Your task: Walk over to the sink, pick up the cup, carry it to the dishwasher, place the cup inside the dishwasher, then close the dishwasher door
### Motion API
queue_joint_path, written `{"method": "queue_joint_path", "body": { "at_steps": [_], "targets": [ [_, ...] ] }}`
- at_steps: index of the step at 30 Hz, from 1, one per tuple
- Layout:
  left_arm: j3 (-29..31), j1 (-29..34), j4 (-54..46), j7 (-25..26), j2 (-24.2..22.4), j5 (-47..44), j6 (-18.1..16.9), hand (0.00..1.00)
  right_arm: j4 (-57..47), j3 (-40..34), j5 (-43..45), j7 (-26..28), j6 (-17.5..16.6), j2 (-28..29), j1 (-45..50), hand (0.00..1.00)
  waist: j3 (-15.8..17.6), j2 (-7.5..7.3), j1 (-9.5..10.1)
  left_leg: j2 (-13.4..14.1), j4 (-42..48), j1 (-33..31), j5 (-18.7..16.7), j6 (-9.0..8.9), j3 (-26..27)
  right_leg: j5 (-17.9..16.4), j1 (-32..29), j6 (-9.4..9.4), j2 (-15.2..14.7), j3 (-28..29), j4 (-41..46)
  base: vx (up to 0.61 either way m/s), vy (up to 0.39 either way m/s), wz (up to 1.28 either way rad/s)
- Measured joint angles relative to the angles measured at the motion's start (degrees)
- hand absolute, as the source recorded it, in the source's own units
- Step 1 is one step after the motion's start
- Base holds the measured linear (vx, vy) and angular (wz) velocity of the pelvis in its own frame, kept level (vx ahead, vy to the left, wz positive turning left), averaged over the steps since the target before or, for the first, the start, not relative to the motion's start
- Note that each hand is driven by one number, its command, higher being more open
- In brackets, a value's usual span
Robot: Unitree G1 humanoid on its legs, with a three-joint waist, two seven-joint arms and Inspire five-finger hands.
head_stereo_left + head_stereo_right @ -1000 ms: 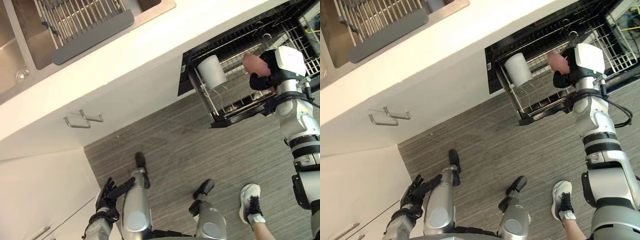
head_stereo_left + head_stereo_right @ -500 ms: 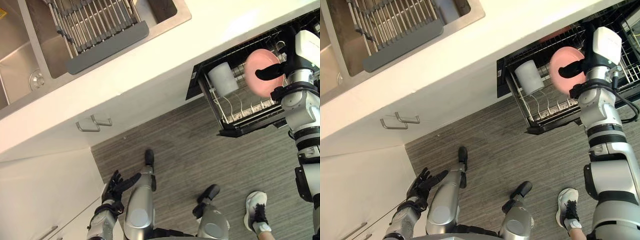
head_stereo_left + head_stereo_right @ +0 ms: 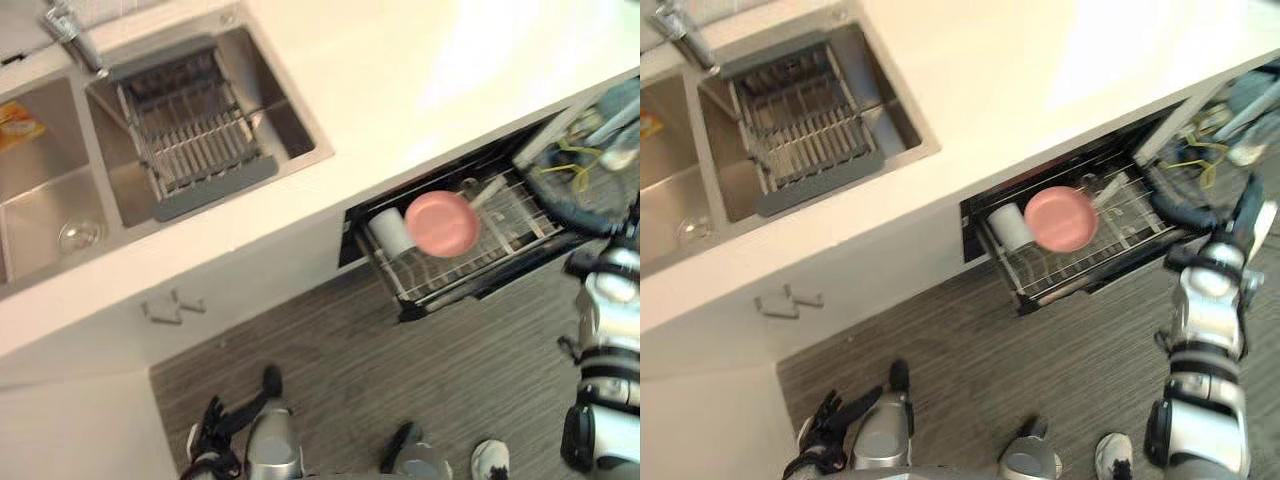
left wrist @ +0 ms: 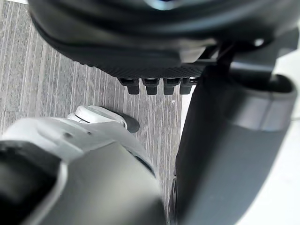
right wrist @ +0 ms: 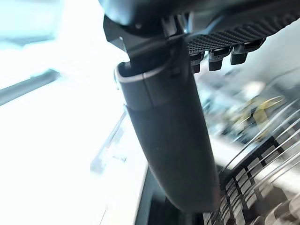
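White counter (image 3: 420, 70), steel sink (image 3: 40, 205), grey wood-grain floor (image 3: 330, 370) below.

Pink cup (image 3: 441, 224), plain. White cup (image 3: 389, 232), plain. Dishwasher rack (image 3: 450, 272) is a silver wire grid; dishwasher frame (image 3: 352, 225) is black. Countertop (image 3: 420, 70) is off-white with no pattern. Sink (image 3: 45, 215) is brushed steel grey. Drying rack (image 3: 190, 140) has silver bars and a dark grey edge strip. Orange-yellow item (image 3: 20, 125), too blurred to name. Floor (image 3: 320, 370) is grey with thin darker wood-grain streaks. Cabinet front (image 3: 250, 280) is white, its handles (image 3: 172, 307) silver. Person's shoe (image 3: 488, 460) is white. Left hand (image 3: 828, 418) is black. Right hand (image 5: 164, 122) is black, its palm finely ribbed.
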Motion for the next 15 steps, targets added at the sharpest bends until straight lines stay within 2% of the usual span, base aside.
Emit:
{"method": "queue_joint_path", "body": {
  "at_steps": [1, 2, 5, 6, 12, 15],
  "targets": [
    [0.25, -0.03, 0.8, 0.36, -0.88, 0.47, 0.07, 1.0, 0.28, -1.36, 0.36, -0.27, 0.22, 0.33, 1.15, 1.0, -0.64, 1.23, -0.23, 1.34, 0.44, 0.12, -0.88, -1.11, 0.23, 0.03, 0.49, -0.04, 1.1, 0.15, -0.35, 0.05, -0.218, 0.09],
    [0.73, 1.16, 0.81, 0.84, -2.35, 0.69, -0.01, 1.0, 0.38, -3.57, 1.8, -0.95, 0.59, 1.98, 4.45, 1.0, -1.82, 2.76, -0.81, 2.38, -0.09, 0.98, -1.02, -1.26, 1.28, 0.08, 0.78, -0.35, 2.08, 0.82, -0.29, 0.03, -0.098, -0.19],
    [0.67, 2.66, 0.82, 1.17, -3.21, 2.06, -0.07, 1.0, 0.94, -5.82, 3.1, -1.0, 1.76, 4.84, 9.47, 1.0, -2.77, 4.15, -1.63, 2.0, -2.97, 3.72, -0.88, -1.4, 2.55, 0.06, 0.92, -0.36, 2.01, 1.94, -0.28, 0.01, -0.02, -0.19],
    [0.58, 2.86, 0.79, 1.4, -3.06, 3.2, -0.08, 1.0, 1.49, -6.33, 4.16, -0.98, 2.03, 6.58, 10.89, 0.0, -2.85, 4.1, -2.08, 1.57, -3.59, 3.99, -0.86, -1.44, 2.55, 0.14, 0.91, -0.23, 1.61, 1.92, -0.27, -0.01, 0.035, 0.01],
    [0.4, 2.9, 0.85, 1.7, -2.6, 5.4, 0.18, 1.0, 6.29, -3.24, 6.69, 1.74, 2.14, 12.75, 12.18, 0.0, -3.27, 4.05, -1.59, 0.07, -5.7, 4.02, 0.02, -1.39, 2.48, 1.51, 0.26, -0.05, 0.45, 1.6, -0.38, -0.07, 0.045, 0.07],
    [0.15, 2.82, 0.75, 1.68, -2.6, 5.48, 0.32, 1.0, 8.65, 0.42, 6.7, 4.21, 1.84, 13.3, 11.27, 0.0, -3.31, 3.98, -0.86, -0.64, -6.82, 3.07, 1.17, -0.88, 2.06, 2.0, -0.83, -0.1, -0.06, 0.98, -0.4, -0.11, 0.028, 0.1]
  ]
}}
